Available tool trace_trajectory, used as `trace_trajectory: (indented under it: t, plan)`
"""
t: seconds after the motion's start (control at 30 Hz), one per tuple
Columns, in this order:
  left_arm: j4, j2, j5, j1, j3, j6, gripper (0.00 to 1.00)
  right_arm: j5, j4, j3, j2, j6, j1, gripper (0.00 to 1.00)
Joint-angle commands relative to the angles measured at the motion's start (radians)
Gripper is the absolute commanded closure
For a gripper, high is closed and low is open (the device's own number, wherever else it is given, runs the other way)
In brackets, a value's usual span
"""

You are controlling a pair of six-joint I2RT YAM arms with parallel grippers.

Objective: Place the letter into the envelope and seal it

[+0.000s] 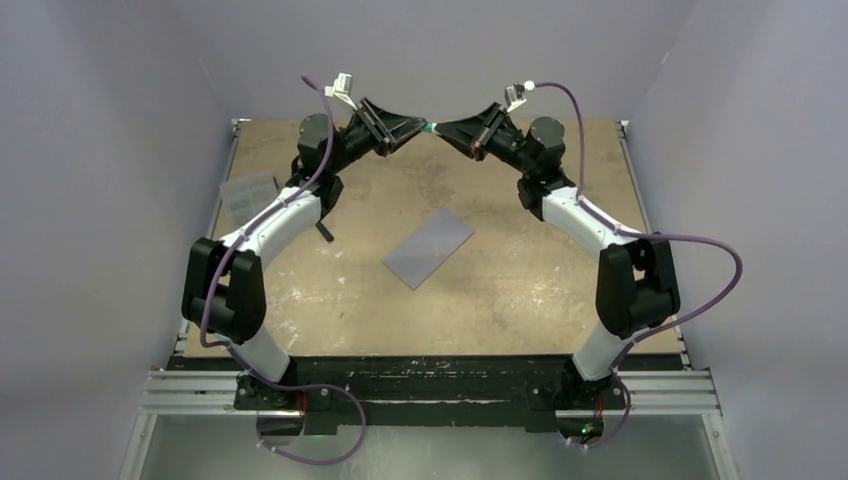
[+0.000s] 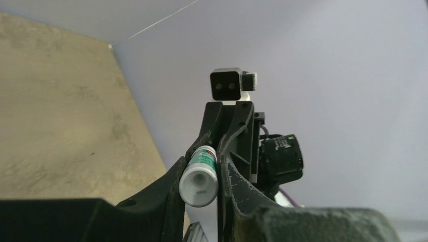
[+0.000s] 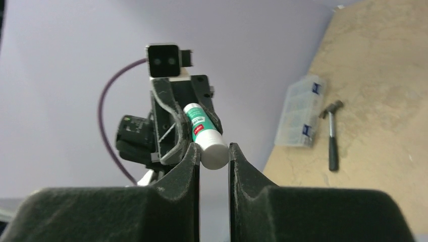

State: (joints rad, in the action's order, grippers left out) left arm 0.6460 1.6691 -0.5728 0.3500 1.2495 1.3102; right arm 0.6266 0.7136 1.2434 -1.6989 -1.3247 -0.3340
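The glue stick [image 3: 204, 133] is white with a green label and red band — the envelope [image 1: 428, 248] plain grey-blue, the tabletop [image 1: 520, 290] mottled tan.

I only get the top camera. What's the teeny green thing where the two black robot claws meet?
Observer: It's a white glue stick with a green label. The right wrist camera shows it up close.
Operator: Who's holding it?
Observer: The left arm. In the left wrist camera the left gripper pinches one white end, and in the right wrist camera the right gripper is opening just in front of the other, rounded end.
Operator: And what's that little dark stick by the left arm?
Observer: It's a small hammer with a dark handle. It lies flat next to the clear ribbed plastic box.
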Motion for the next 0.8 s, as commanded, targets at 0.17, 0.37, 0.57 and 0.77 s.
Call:
trace_trajectory:
  t: [0.17,0.37,0.57,0.77]
  plan:
    - [-0.325,-0.114,-0.097,-0.079,-0.093,-0.232,1.0,-0.092,-0.309,-0.071,0.141,0.222,-0.011,0.14]
    - [-0.584,-0.132,-0.094,-0.13,-0.167,-0.323,1.0,-0.163,-0.441,-0.148,0.203,0.314,0.024,0.06]
    - [-0.736,-0.136,-0.082,-0.223,-0.395,-0.351,1.0,-0.196,-0.53,-0.169,0.21,0.367,0.028,0.07]
    - [-0.713,-0.132,-0.106,-0.305,-0.555,-0.328,1.0,-0.171,-0.529,-0.161,0.184,0.369,0.03,0.1]
